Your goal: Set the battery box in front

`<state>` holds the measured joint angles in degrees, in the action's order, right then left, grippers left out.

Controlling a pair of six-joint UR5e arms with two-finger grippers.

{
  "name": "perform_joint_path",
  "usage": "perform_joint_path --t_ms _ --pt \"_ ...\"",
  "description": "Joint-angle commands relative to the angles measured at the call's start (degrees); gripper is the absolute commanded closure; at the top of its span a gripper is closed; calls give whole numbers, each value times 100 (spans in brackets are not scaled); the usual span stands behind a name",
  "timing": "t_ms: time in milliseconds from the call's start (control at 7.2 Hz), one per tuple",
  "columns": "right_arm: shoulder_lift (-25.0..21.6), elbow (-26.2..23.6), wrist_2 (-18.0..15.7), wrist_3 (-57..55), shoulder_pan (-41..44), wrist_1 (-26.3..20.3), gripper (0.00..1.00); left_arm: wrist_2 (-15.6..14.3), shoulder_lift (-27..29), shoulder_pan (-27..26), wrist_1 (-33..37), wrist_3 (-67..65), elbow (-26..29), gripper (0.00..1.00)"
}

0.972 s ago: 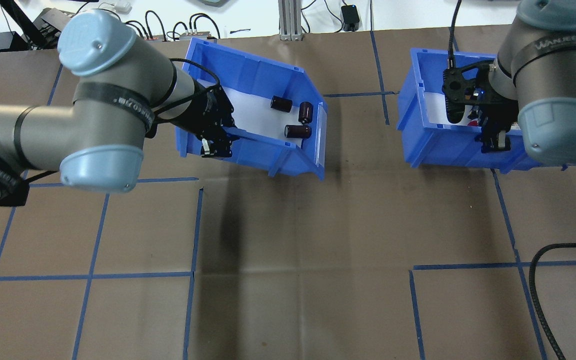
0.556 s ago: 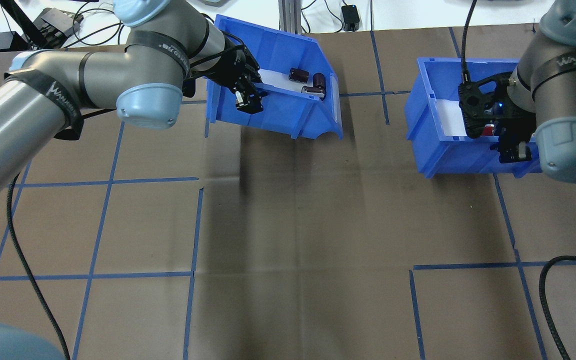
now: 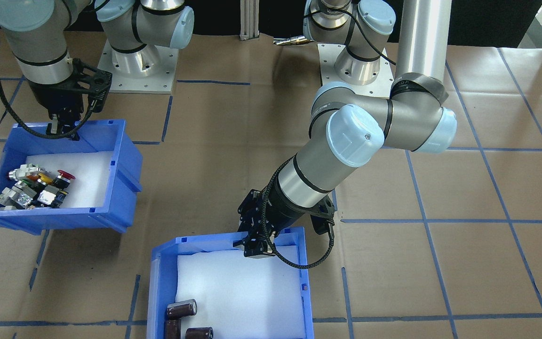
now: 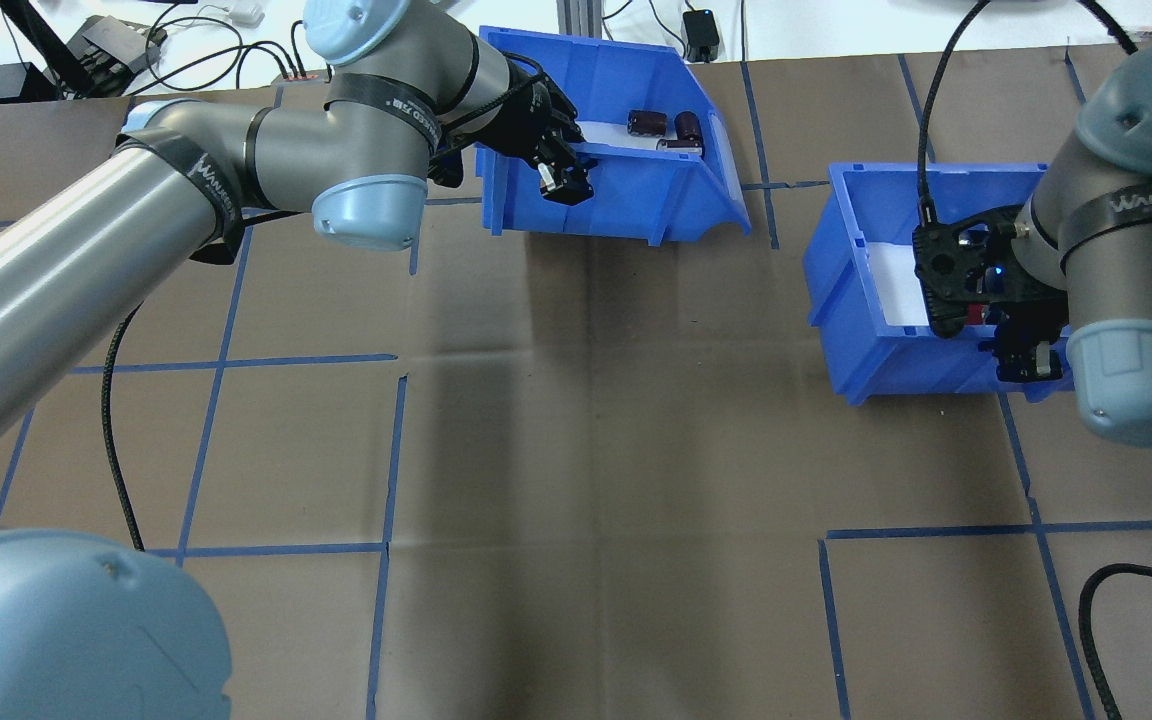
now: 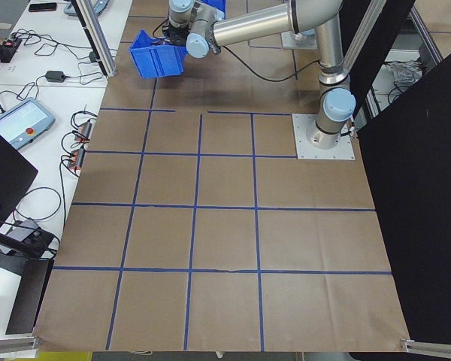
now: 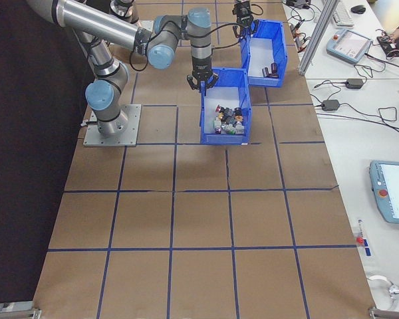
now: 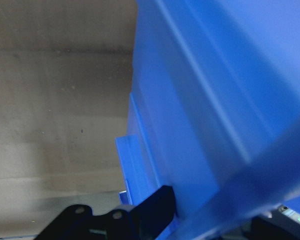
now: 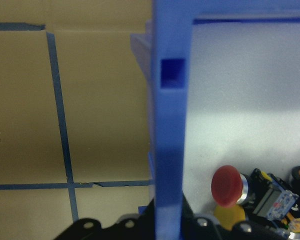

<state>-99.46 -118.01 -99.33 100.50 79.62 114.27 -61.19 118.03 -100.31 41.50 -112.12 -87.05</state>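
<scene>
Counter (image 4: 576, 450) paper gridded with blue tape lies below two lifted blue bins, and both grey arms wear black bands reading "WANJEEDA". Battery box (image 4: 626, 190), three brown batteries (image 3: 184, 320) at its far end from the left hand (image 4: 561, 175), hangs pinched by its rear wall in that hand. Switch bin (image 3: 115, 188) has its rear wall clamped in the right hand (image 3: 61, 127).

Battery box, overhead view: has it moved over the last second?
Yes. The battery box, held by the left gripper, has gone up-right in view, toward the table's far edge and the aluminium post.
</scene>
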Motion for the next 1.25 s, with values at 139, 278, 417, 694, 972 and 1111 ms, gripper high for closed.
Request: perform_joint_path --t_ms 139,278,417,694,972,1111 --pt "-625 -695 1 -47 19 104 100 247 344 -164 -1100 -697 -92 99" --pt "-819 -844 36 -143 36 95 100 239 274 -208 -1083 -698 -232 99" --pt "-942 -985 80 -179 97 78 100 239 212 -321 -1100 -698 -477 99" --pt "-1014 -1048 28 -904 788 -1 100 195 19 -331 -1109 -601 -847 98" --pt "-988 -1074 1 -1627 1466 -28 100 160 18 -235 -1109 -435 -883 95" --pt "-988 -1188 -8 -2004 1748 -28 100 99 9 -235 -1100 -347 -901 75"
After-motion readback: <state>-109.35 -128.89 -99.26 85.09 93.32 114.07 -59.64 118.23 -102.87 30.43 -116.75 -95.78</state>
